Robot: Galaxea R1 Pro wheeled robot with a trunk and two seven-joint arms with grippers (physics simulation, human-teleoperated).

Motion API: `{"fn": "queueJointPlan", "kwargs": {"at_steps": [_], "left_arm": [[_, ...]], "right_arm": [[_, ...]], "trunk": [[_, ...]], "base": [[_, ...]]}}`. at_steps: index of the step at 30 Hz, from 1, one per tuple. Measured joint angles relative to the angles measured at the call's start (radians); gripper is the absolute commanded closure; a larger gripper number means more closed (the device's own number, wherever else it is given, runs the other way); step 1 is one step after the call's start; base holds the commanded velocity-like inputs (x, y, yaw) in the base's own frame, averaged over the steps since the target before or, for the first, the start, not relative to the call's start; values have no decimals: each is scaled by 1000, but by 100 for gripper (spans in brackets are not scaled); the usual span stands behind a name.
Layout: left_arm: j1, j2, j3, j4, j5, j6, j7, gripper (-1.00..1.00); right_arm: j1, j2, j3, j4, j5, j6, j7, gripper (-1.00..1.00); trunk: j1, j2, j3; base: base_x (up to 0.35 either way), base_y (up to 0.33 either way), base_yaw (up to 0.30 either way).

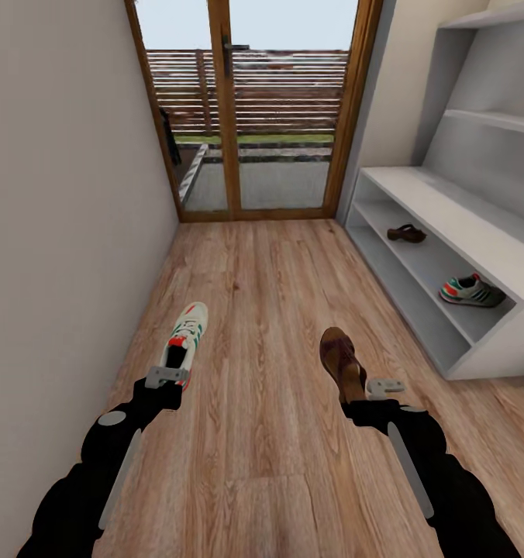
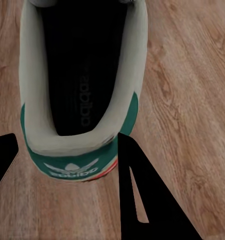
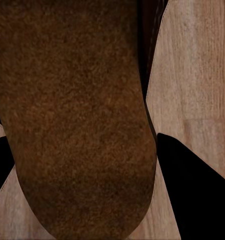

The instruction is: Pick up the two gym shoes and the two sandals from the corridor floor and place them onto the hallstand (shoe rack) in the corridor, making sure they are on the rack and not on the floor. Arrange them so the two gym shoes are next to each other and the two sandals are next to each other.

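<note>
From the head view, the job looks about half done. One gym shoe (image 1: 472,291) and one sandal (image 1: 406,232) already lie on the lower shelf of the hallstand (image 1: 479,232), well apart from each other. The other gym shoe (image 1: 184,338) and the other sandal (image 1: 342,363) are out over the corridor floor (image 1: 262,325), each at the end of an arm. The left gripper (image 1: 166,380) sits at the sneaker's heel, and the right gripper (image 1: 380,387) at the sandal's near end. Both look held, though this view cannot settle whether they have cleared the planks. Each must still reach the rack beside its mate.

In the left wrist view, the sneaker (image 2: 80,90) is seen from its heel end, the dark opening and green heel patch facing the camera. The jaws stand one on each side of the heel, parted only as wide as the heel, and appear to clamp it.

In the right wrist view, the sandal's brown footbed (image 3: 75,115) is very close, with bare floor (image 3: 202,75) beside it. The jaws flank its rounded end, one dark finger (image 3: 197,190) just beside the edge, apparently closed on it.
</note>
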Motion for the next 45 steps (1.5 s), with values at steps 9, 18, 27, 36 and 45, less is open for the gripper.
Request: {"fn": "queueJointPlan", "kwargs": {"at_steps": [9, 18, 27, 36, 45], "left_arm": [[1, 0, -1, 0, 0, 0, 0, 100], [1, 0, -1, 0, 0, 0, 0, 100], [0, 0, 0, 1, 0, 0, 0, 100], [0, 0, -1, 1, 0, 0, 0, 100], [1, 0, -1, 1, 0, 0, 0, 100]], "right_arm": [[0, 0, 0, 0, 0, 0, 0, 100], [0, 0, 0, 0, 0, 0, 0, 100], [0, 0, 0, 0, -1, 0, 0, 100], [0, 0, 0, 0, 0, 0, 0, 100], [0, 0, 0, 0, -1, 0, 1, 100]], "trunk": [[0, 0, 0], [0, 0, 0], [0, 0, 0], [0, 0, 0], [0, 0, 0]], "base": [[324, 43, 0], [324, 1, 0], [324, 0, 0], [324, 22, 0], [324, 71, 0]]}}
